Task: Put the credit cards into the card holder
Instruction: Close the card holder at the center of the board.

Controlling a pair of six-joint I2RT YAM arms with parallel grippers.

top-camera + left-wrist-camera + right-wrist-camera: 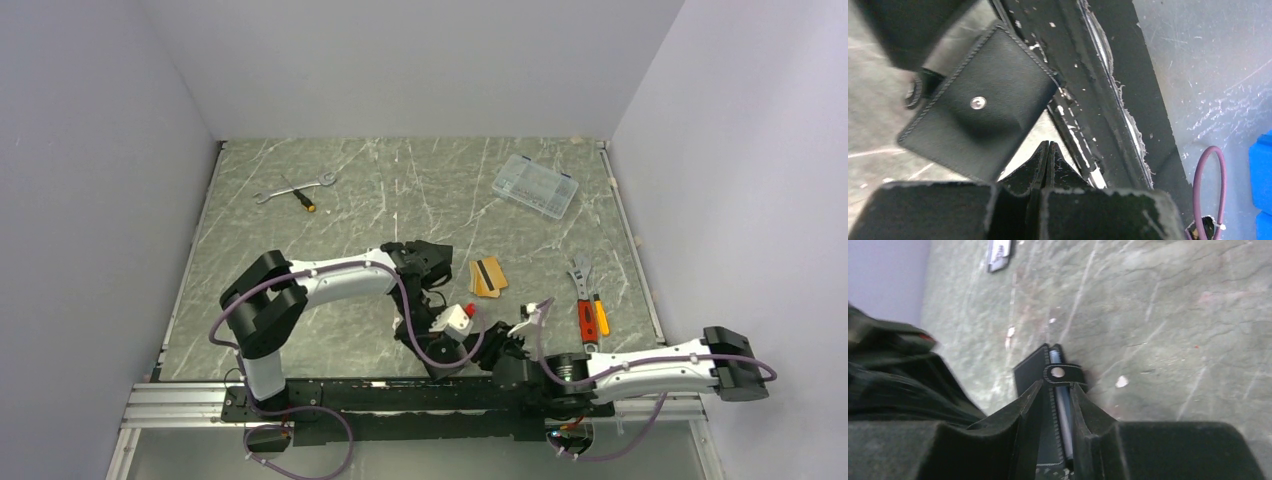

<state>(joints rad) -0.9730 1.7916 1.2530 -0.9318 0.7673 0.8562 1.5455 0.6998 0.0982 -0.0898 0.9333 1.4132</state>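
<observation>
The card holder, a black wallet with a silver snap, stands on edge near the table's front rail. In the right wrist view it sits between the fingers of my right gripper, its snap tab and pale blue-grey inside showing. Those jaws are parted around it, with a dark gap on the left side. My left gripper is shut and empty, just beside the holder's lower corner. The credit cards, orange-tan with one black stripe, lie stacked on the table beyond both grippers.
A wrench and screwdriver lie at the far left. A clear plastic box sits at the far right. An adjustable wrench and red and orange tools lie on the right. The black base rail runs close by.
</observation>
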